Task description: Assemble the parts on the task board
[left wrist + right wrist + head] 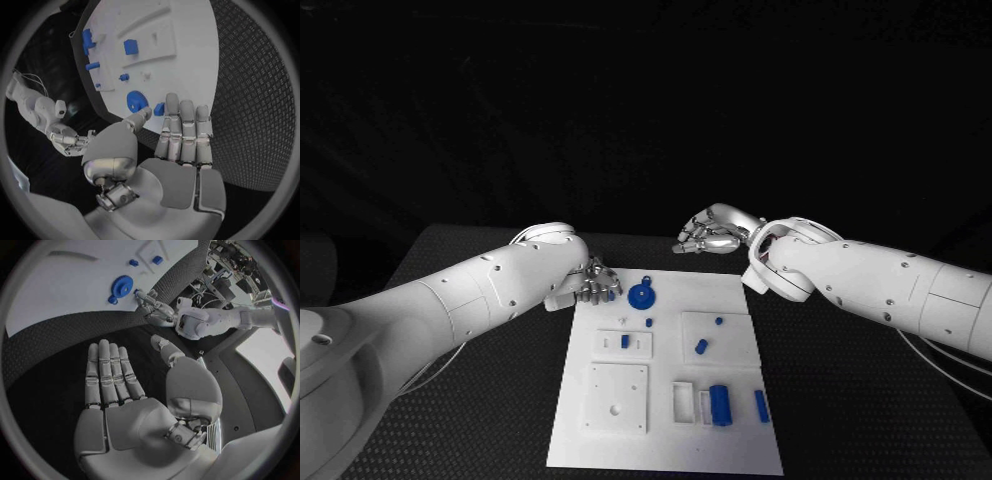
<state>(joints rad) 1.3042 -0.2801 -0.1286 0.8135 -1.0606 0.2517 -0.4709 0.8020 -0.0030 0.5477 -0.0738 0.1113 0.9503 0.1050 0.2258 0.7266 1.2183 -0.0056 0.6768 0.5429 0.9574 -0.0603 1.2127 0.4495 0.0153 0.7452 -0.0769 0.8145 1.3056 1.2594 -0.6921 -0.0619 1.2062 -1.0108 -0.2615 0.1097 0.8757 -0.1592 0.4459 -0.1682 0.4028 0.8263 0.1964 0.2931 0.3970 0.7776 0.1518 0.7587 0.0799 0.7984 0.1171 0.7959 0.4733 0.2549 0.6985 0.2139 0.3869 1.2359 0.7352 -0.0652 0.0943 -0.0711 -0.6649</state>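
The white task board lies in the middle of the black table. A round blue gear sits near its far left corner. My left hand hovers at that corner, just left of the gear, and holds nothing, with a small blue part just by its fingertips. The same gear lies just beyond those fingertips. My right hand hangs over the bare table past the board's far edge. Its palm holds nothing, with the fingers straight and the thumb apart.
Several small blue parts stand on the board: a peg, a block, and two longer pieces near the front right. A white square plate lies at the front left. Black table surrounds the board.
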